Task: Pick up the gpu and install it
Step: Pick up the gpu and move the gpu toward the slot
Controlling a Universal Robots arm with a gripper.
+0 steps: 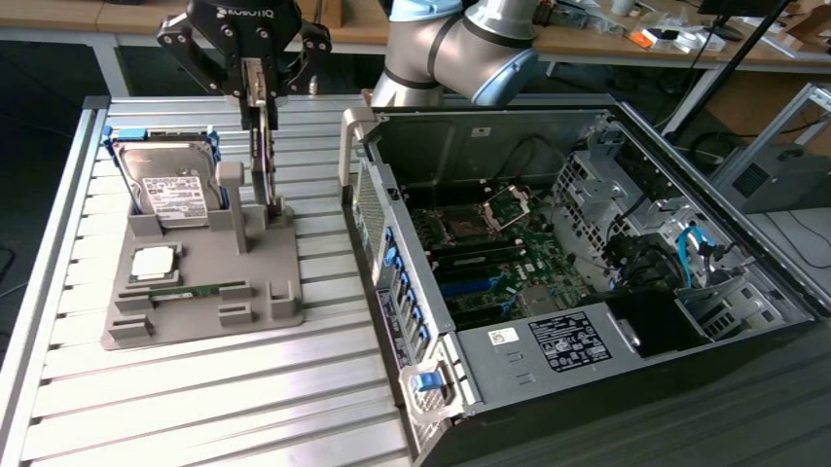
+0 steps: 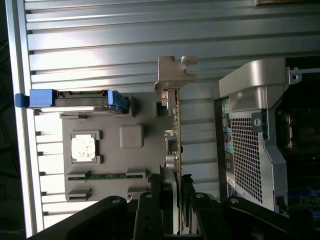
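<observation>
Upright, gpu (image 1: 268, 161) in grip of tool (image 1: 259, 100).

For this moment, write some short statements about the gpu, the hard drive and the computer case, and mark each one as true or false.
1. The gpu stands on edge between the fingers of the gripper. True.
2. The hard drive lies inside the computer case. False: it stands in the gray holder on the table, outside the case.
3. The case is open at its side, and the motherboard shows. True.
4. The gpu is seated on the motherboard. False: it is over the gray holder, beside the case.
</observation>
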